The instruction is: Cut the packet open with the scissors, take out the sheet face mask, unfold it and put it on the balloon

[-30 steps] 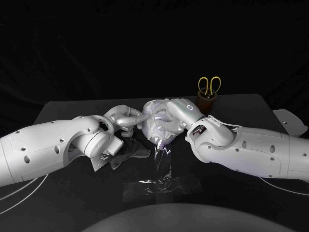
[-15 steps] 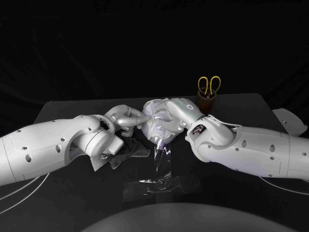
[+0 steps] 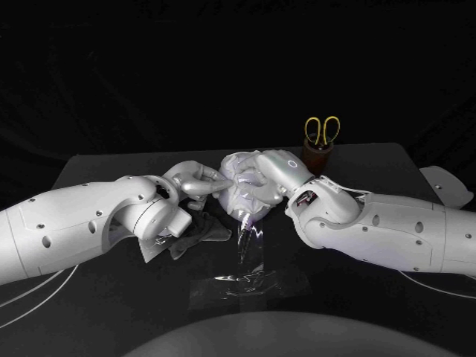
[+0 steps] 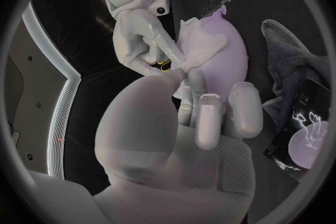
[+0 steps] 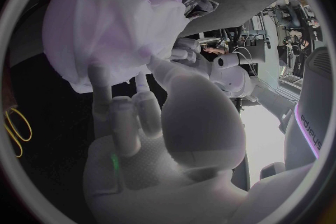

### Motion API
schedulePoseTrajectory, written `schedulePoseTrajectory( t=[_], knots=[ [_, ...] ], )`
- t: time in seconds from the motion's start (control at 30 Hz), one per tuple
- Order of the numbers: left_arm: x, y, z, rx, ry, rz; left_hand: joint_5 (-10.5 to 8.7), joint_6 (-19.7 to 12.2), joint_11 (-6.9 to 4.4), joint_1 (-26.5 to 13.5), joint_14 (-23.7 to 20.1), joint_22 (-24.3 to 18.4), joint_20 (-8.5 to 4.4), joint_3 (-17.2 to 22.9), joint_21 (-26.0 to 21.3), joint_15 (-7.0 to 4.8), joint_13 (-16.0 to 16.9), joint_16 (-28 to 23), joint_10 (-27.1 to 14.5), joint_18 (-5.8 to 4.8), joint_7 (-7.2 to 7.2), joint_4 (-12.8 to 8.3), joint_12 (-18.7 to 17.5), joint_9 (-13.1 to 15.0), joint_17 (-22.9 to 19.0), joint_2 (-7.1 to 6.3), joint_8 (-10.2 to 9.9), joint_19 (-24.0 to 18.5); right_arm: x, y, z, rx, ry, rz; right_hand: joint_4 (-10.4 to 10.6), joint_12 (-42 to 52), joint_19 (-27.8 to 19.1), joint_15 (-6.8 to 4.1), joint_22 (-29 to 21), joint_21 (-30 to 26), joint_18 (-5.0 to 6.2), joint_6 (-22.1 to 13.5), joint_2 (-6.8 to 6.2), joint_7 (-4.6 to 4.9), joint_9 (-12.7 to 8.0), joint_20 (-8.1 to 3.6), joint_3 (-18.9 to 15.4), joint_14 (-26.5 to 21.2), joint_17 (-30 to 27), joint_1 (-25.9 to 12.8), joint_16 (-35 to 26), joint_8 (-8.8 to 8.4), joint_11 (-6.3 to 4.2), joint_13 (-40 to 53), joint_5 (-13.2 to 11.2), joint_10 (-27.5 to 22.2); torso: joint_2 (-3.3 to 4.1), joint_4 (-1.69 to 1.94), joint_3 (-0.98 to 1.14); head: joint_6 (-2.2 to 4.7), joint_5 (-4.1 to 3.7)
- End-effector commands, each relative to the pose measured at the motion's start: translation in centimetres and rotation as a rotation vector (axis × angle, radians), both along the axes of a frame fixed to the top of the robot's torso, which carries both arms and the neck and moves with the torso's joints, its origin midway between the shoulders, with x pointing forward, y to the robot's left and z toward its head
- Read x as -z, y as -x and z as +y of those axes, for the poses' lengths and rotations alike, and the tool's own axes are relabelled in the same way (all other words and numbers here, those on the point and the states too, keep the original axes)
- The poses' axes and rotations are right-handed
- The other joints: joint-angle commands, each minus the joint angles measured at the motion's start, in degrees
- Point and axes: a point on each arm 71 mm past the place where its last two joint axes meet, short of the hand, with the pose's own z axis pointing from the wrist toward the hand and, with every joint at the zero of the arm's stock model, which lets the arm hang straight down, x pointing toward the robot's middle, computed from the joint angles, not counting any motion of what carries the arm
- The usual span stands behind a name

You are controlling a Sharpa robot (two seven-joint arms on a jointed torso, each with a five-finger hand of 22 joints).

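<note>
A pale lilac balloon (image 3: pixel 242 195) stands at the table's middle on a clear foil stem (image 3: pixel 247 239). The white sheet mask (image 3: pixel 238 169) is draped over it. My left hand (image 3: pixel 198 181) reaches in from one side and pinches the mask's edge (image 4: pixel 183 70) against the balloon (image 4: pixel 223 64). From the other side my right hand (image 3: pixel 268 172) grips a flap of the mask (image 5: pixel 143 22); it also shows in the left wrist view (image 4: pixel 143 31). The yellow-handled scissors (image 3: pixel 324 131) stand in a brown holder (image 3: pixel 320 158) behind the right arm. The dark packet (image 4: pixel 302 137) lies beside the left hand.
A dark grey cloth (image 3: pixel 201 230) lies under my left wrist. Crumpled clear foil (image 3: pixel 243 286) rests on the table's near part, below the balloon. My two forearms close off the left and right of the black table (image 3: pixel 99 167).
My left hand's fingers have crept slightly closer against the balloon. The right hand, the balloon and the scissors stay where they were.
</note>
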Motion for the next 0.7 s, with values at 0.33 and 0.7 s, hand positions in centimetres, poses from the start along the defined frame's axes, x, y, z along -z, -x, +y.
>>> schedulePoseTrajectory(
  t=[0.33,0.7],
  knots=[
    [-0.3,-0.3,0.0,-0.047,0.017,-0.027,-0.1,1.75,-1.02,3.75,5.57,1.26,-0.64,5.7,0.84,-1.07,8.55,1.09,7.97,-0.72,-0.78,-4.36,4.07,1.96,13.7,1.33,2.71,1.23,0.4,-0.1,-0.2,0.009,0.031,0.021,0.27,0.21,0.53,-0.4,2.86,0.36,0.65,0.24,0.44,0.0,0.05,0.01,-0.33,1.95,6.5,-0.27,0.18,0.3,-0.12,6.16,-0.13,0.28,-0.03,-0.02,-0.03,-0.11,0.02],
    [-0.5,0.1,1.2,-0.11,0.058,-0.014,-0.03,1.99,-1.37,1.64,5.81,1.6,-0.99,9.97,1.0,-1.45,11.7,1.28,10.8,-0.78,-1.14,-5.63,5.3,3.8,14.35,-0.3,3.94,1.47,0.5,-0.2,-0.4,0.016,0.035,0.021,0.27,0.21,0.53,-0.4,2.86,0.36,0.65,0.24,0.44,0.0,0.05,0.01,-0.33,1.95,6.5,-0.27,0.18,0.3,-0.12,6.16,-0.13,0.28,-0.02,0.02,-0.04,0.0,-0.09]
  ],
)
